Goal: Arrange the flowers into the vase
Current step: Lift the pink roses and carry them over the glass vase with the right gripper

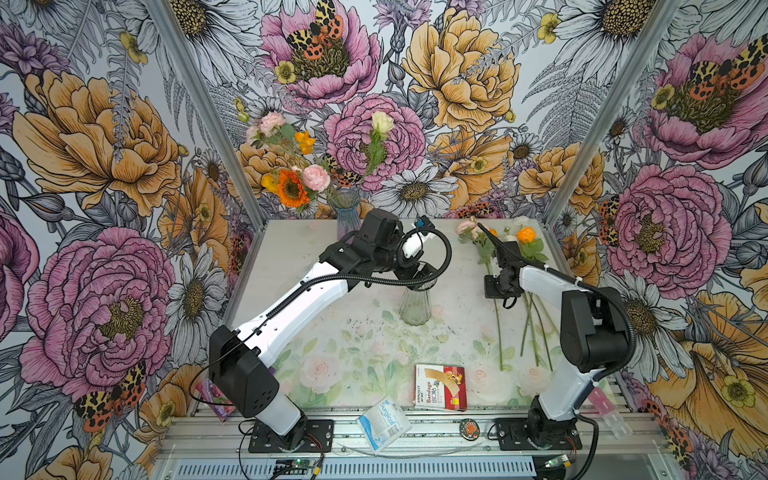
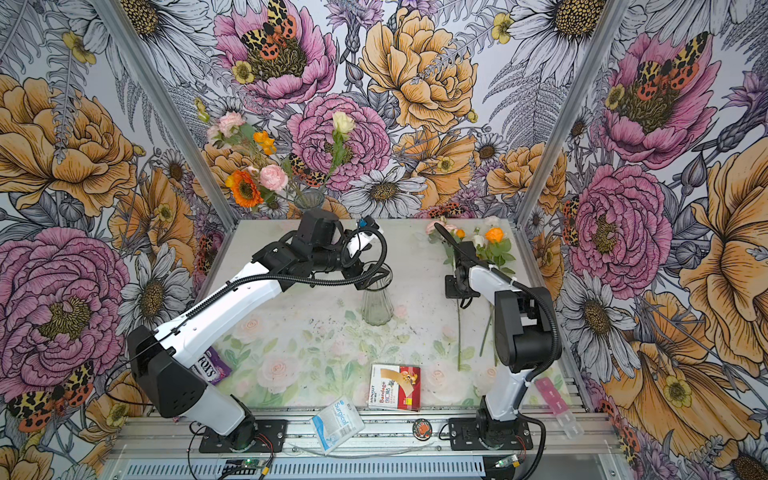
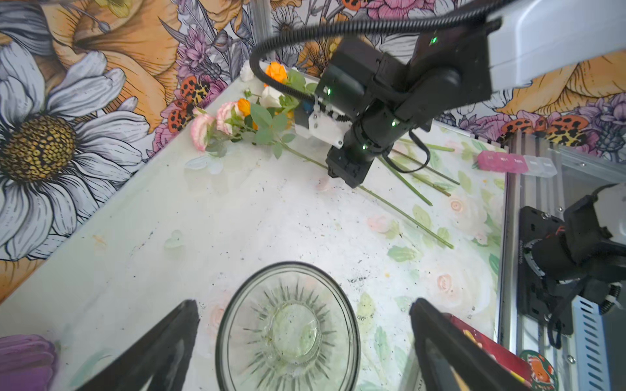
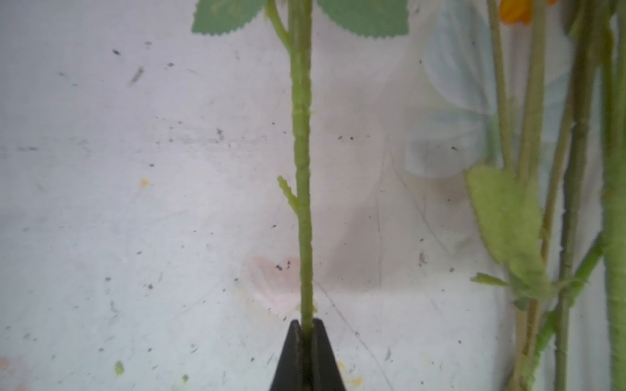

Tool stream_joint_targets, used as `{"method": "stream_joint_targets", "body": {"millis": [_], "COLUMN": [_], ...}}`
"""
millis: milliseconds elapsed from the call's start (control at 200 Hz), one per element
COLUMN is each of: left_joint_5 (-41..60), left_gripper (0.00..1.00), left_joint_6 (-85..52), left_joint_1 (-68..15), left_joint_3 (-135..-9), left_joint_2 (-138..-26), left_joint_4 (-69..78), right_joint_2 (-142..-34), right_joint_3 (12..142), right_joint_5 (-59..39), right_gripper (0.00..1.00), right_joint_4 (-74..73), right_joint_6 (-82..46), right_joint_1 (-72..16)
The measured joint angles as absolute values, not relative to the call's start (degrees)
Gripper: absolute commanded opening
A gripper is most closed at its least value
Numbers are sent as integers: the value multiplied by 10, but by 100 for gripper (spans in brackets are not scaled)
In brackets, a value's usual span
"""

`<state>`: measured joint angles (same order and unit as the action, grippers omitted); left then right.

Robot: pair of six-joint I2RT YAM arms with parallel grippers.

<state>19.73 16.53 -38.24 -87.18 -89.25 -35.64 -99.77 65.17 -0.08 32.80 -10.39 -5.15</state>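
Top views are both showing the counter inside the printed booth. At its far edge the back vase is holding a bunch of pink, orange and cream heads. The clear vase is standing empty near the middle. The remaining flowers are lying loose on the right side, heads toward the back wall, stems side by side and partly crossing.

Left hand: released, with its fingers spread wide on either side of the clear vase's mouth. No contact with the glass is showing in the left wrist view.

Right hand: clenching one stem down at counter level. This is the stem nearest the clear vase, lying just apart from the others.

Judgement: the step in hand is lifting this one flower for the clear vase.

Notes for doing it well:
- Raise it straight up and slowly, so that the leaves are not dragging the neighbouring stems.
- The grip looks to be about mid-stem, and a thin round stem may be pivoting in the tips, so avoid quick wrist turns.
- Tip the cut end down before crossing over.
- Close the left hand on the glass first, since a tall narrow vase is likely to be tipping under a sideways nudge.
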Motion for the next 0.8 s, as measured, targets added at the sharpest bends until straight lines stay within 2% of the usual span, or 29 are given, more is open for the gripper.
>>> {"method": "stream_joint_targets", "body": {"millis": [220,380,616,801], "left_joint_5": [222,270,400,465], "left_gripper": [99,99,99,99], "left_joint_6": [164,161,179,230], "left_joint_1": [-362,-328,-234,-209], "left_joint_3": [-848,-848,-837,-806], "left_joint_2": [-861,-842,-823,-794], "left_joint_4": [-329,-308,-307,-306], "right_joint_2": [-876,-799,-686,-674], "right_joint_3": [657,725,764,767], "right_joint_5": [-64,-76,-82,-67], "right_gripper": [0,0,0,0], "right_joint_4": [334,328,177,57], "right_joint_6": [-115,-138,-171,-196], "right_joint_1": [-65,-105,-196,-239]}}
